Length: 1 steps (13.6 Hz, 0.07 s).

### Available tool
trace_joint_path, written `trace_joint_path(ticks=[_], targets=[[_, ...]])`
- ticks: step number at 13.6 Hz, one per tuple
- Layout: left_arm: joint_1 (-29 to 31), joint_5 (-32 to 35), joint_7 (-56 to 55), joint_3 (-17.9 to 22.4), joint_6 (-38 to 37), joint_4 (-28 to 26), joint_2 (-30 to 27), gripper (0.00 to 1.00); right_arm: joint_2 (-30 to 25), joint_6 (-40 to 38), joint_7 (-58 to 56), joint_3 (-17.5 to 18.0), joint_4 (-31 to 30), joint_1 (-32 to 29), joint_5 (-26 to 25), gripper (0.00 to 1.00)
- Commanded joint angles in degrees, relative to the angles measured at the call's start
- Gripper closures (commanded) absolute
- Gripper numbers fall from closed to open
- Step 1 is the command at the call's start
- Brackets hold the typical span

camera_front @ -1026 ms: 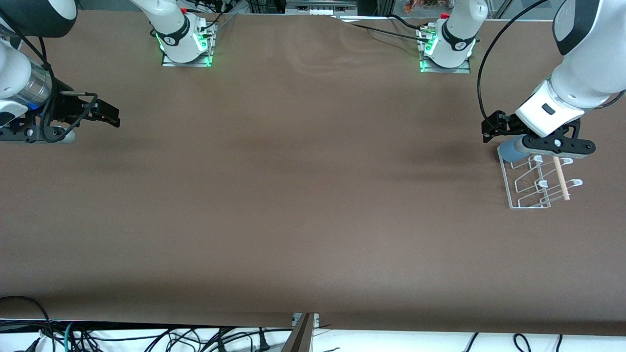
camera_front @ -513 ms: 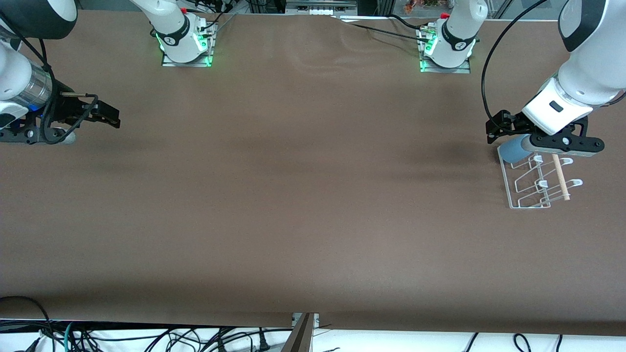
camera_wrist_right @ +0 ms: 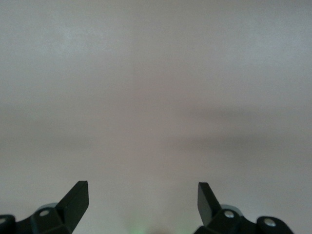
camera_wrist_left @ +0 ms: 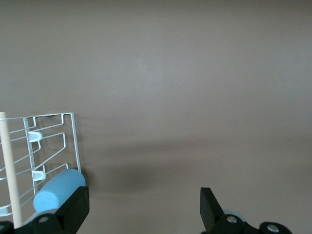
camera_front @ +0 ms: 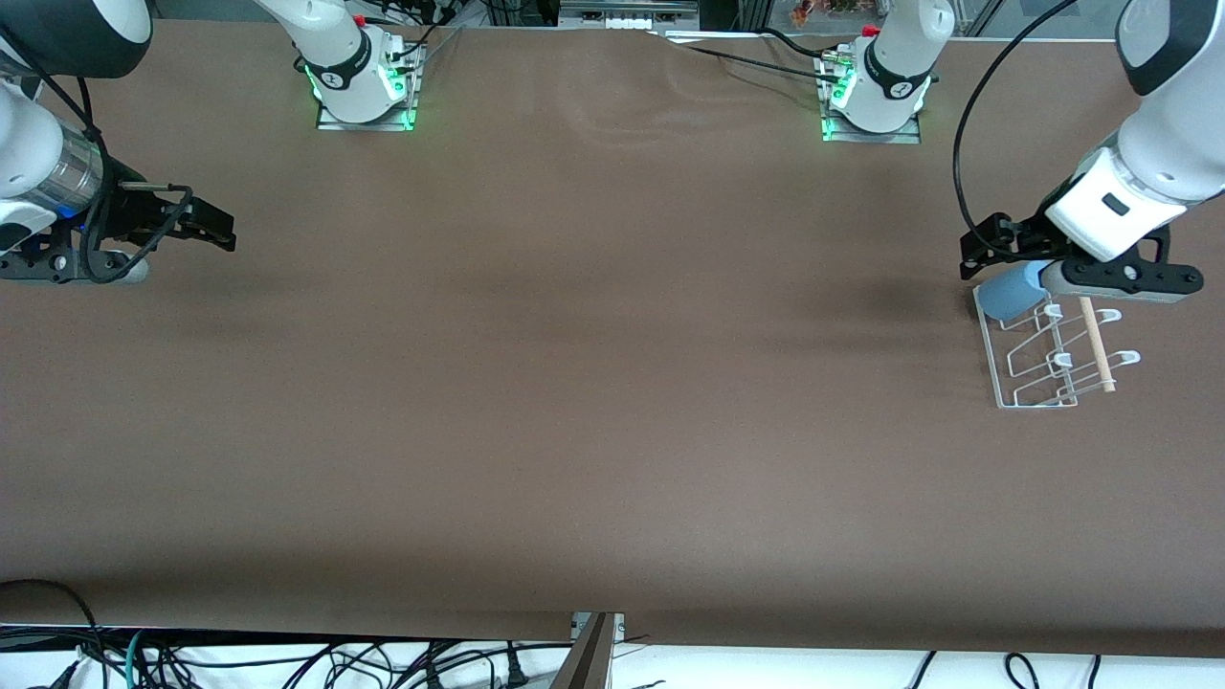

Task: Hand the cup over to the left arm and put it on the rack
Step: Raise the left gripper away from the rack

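My left gripper (camera_front: 988,251), fingers spread and empty, hangs at the right edge of the front frame just above the small light-blue plastic cup (camera_front: 1007,292), which lies on its side in the white wire rack (camera_front: 1000,383), while my right gripper (camera_front: 212,227) waits open at far left.

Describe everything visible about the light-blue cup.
The cup is a small, plain light-blue tumbler that looks like plastic, slightly tapered and with no handle. It lies on its side on the white wire rack, at the rack's end farthest from the front camera, resting against the wires at the rack's corner. Nothing grips it: the left gripper is open above it, clear of the cup. The open mouth is not visible from either view.
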Motion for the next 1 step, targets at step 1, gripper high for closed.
trace_joint_path(ticks=[1], targets=[[-0.2,-0.8,-0.4,0.5,0.7,-1.2,-1.9,0.0,0.6,-0.6,-0.5,-0.1,1.4,0.1,0.0,0.01]])
